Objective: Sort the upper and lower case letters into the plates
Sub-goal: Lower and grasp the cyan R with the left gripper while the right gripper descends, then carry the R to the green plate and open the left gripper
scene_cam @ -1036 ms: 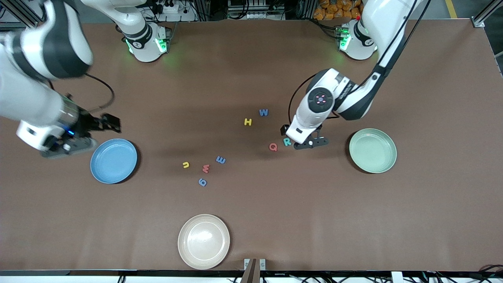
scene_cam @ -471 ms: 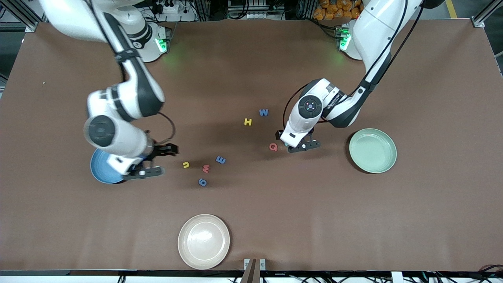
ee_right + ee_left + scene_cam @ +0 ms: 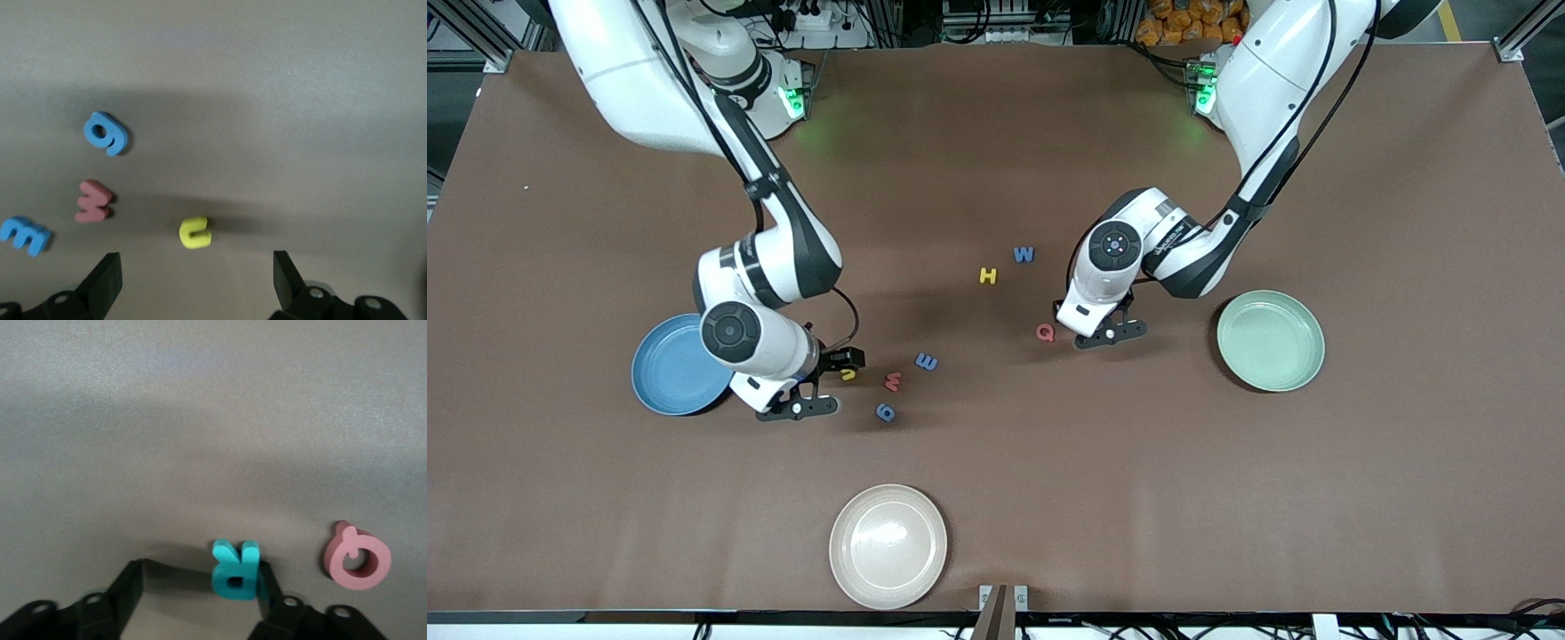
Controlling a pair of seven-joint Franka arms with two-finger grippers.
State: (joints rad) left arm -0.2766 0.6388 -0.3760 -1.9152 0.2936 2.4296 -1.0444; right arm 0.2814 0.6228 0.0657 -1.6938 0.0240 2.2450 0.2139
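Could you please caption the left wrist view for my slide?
Left gripper straddling teal letter R on the table, pink Q alongside.

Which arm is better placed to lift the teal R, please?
Left. Its pincer already straddles the R, one finger touching it. The right pincer, open, is over the yellow u.

Brown table (image 3: 1405,498); on it blue plate (image 3: 663,369), green plate (image 3: 1270,340), beige plate (image 3: 887,546); scattered foam letters (image 3: 927,362).
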